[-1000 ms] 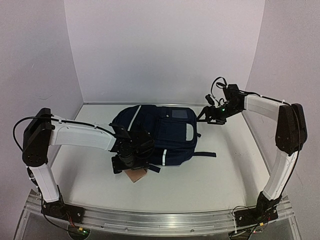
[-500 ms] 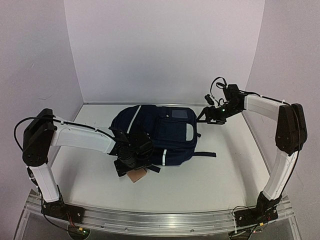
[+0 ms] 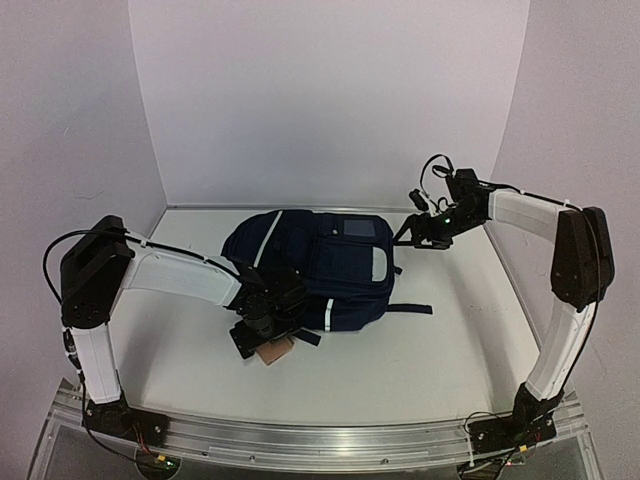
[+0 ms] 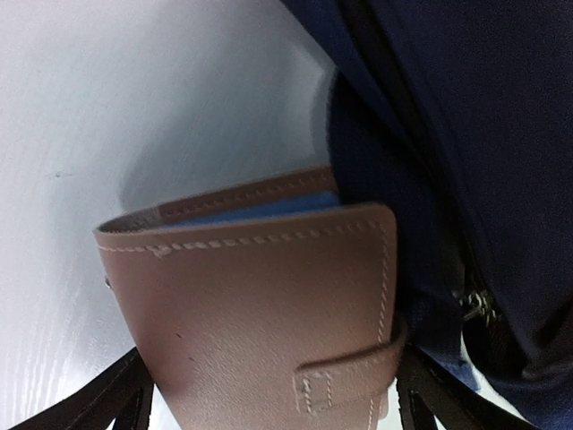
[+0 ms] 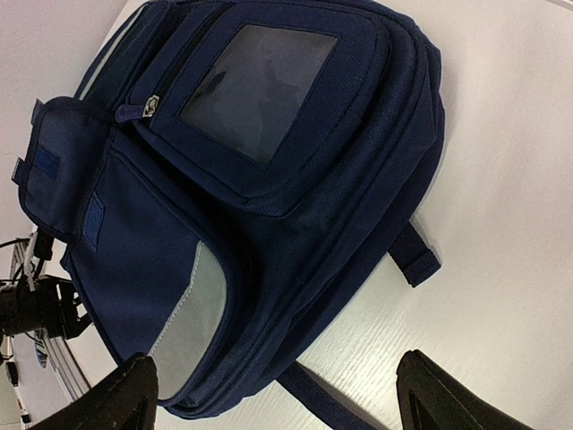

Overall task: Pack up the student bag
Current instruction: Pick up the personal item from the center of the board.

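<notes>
packing barely begun: the left claw is starting to close around a pink leather wallet beside the student bag, which lies flat mid-counter – wallet not yet inside; the right claw hangs spread, empty

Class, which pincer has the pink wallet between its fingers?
The left pincer; the pink wallet sits between its fingers. The right pincer is empty.

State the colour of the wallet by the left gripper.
Dusty pink wallet with pale stitching; the left wrist view shows it best.
</notes>
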### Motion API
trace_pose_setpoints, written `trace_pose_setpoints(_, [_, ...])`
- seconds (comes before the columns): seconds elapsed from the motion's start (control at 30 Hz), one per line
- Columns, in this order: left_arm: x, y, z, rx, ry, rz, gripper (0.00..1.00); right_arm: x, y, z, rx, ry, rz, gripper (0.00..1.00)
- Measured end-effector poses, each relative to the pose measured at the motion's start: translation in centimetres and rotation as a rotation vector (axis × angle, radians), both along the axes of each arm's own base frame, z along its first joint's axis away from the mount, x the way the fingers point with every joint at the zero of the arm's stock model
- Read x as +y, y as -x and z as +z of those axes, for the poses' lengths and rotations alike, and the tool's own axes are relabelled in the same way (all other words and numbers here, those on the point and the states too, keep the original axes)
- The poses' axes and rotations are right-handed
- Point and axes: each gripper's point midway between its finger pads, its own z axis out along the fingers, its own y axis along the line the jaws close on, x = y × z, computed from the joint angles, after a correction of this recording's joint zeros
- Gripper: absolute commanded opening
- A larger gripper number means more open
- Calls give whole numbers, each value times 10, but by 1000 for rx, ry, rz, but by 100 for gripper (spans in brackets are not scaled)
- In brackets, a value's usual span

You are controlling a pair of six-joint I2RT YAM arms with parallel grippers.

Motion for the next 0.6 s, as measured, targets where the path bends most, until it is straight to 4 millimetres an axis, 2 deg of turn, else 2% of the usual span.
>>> trace_pose_setpoints(0.1, [2, -1, 3, 7, -5, 27, 64, 0, 0, 0, -3, 2, 5, 92])
trace_pose_setpoints(0.17, [3, -2, 8, 4, -7, 37, 58, 0, 1, 0, -3, 4, 9, 92])
trace_pose_setpoints(0.37, [18, 5, 24, 16, -86, 40, 53, 0, 3, 2, -18, 12, 28, 93])
trace_pose_setpoints(0.47, [19, 5, 48, -10, -109, 15, 51, 0, 5, 13, -52, 14, 43, 94])
trace_pose_setpoints(0.6, [-1, -1, 103, -107, -48, -84, 49, 2, 9, 39, -127, 7, 76, 94])
